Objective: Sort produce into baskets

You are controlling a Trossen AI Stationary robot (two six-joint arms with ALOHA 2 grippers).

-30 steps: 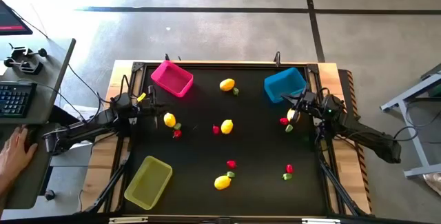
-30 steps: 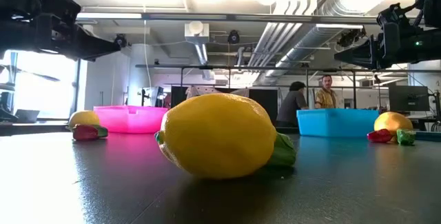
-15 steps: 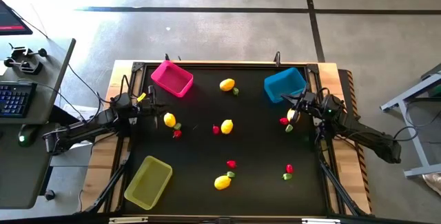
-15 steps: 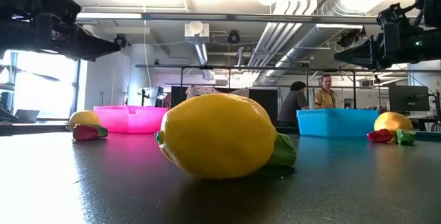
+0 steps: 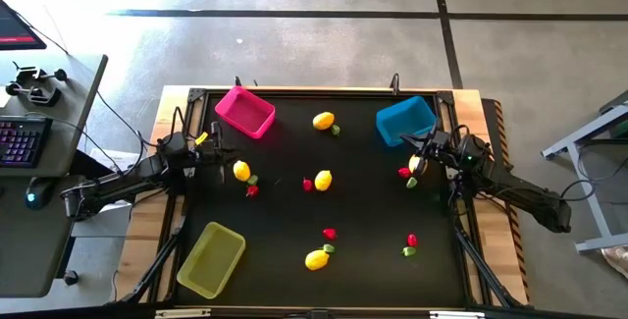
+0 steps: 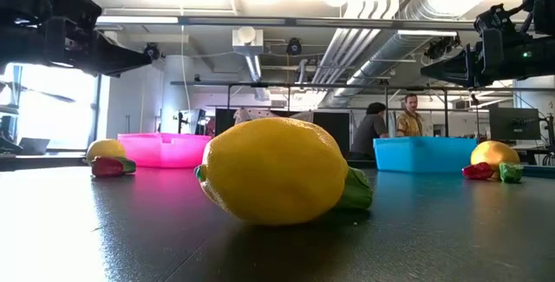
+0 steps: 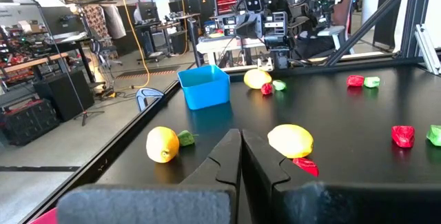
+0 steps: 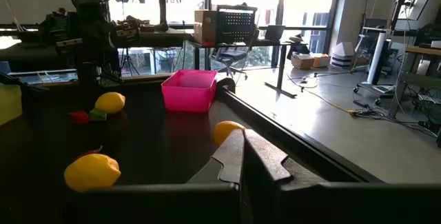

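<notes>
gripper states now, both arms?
Left gripper: shut, holding nothing, at the table's left side.
Right gripper: shut, holding nothing, near the blue rectangular plastic bin.

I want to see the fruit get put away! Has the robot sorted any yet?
Not yet. The pink basket, blue basket and yellow-green basket all look empty. Neither claw holds anything: the left claw and right claw are both shut. The lemons, red pieces and green pieces all lie on the table.
</notes>
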